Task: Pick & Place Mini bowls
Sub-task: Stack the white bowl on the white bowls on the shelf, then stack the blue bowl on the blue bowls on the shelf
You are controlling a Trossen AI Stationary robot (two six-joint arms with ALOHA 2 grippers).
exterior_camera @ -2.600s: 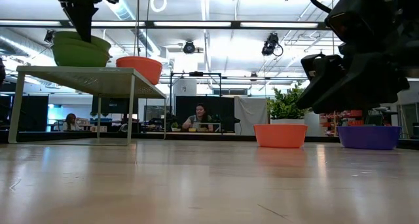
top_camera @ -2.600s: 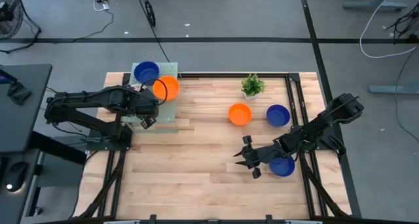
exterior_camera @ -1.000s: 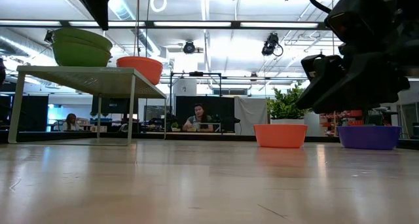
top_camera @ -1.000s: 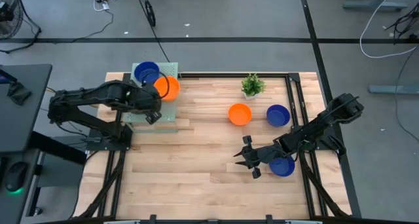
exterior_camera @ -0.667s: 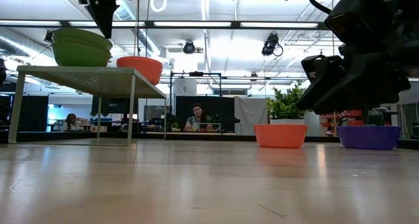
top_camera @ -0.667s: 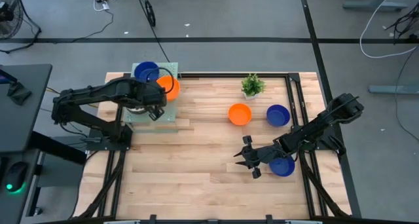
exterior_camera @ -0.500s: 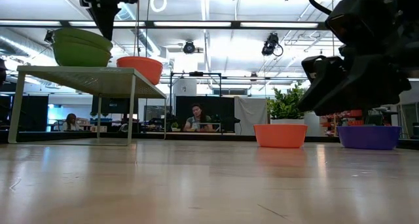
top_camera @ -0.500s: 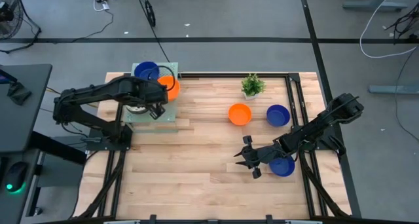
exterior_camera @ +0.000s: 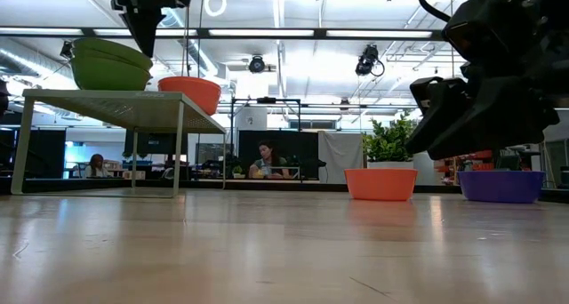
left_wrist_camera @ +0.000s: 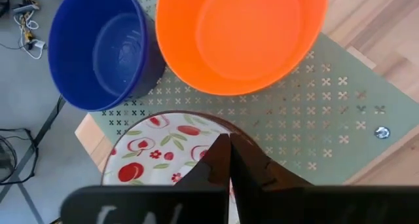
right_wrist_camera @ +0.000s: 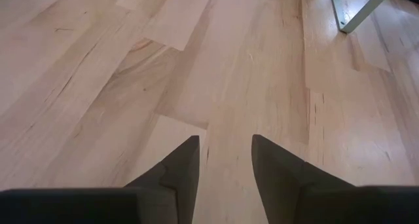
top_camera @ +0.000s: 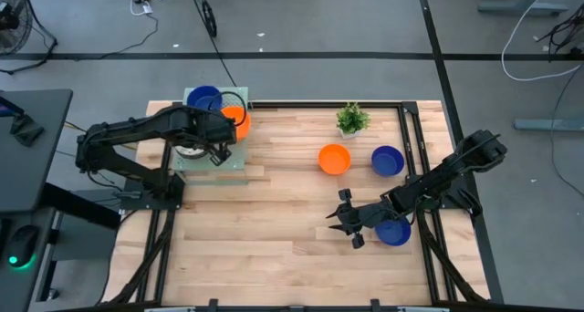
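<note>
Mini bowls: blue bowl, orange bowl and fruit-patterned white bowl on green perforated riser, left gripper pinched closed above the white one; orange and two blue bowls on counter, right gripper spread, empty, nearby.

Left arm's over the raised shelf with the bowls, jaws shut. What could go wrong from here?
1. The left gripper hangs shut right above the patterned bowl; descending like this would probably jab its rim, not grasp it.
2. The orange bowl and blue bowl sit tight beside it on the perforated shelf, so a swing may knock one off.
3. The right gripper is parked open next to a blue bowl.
</note>
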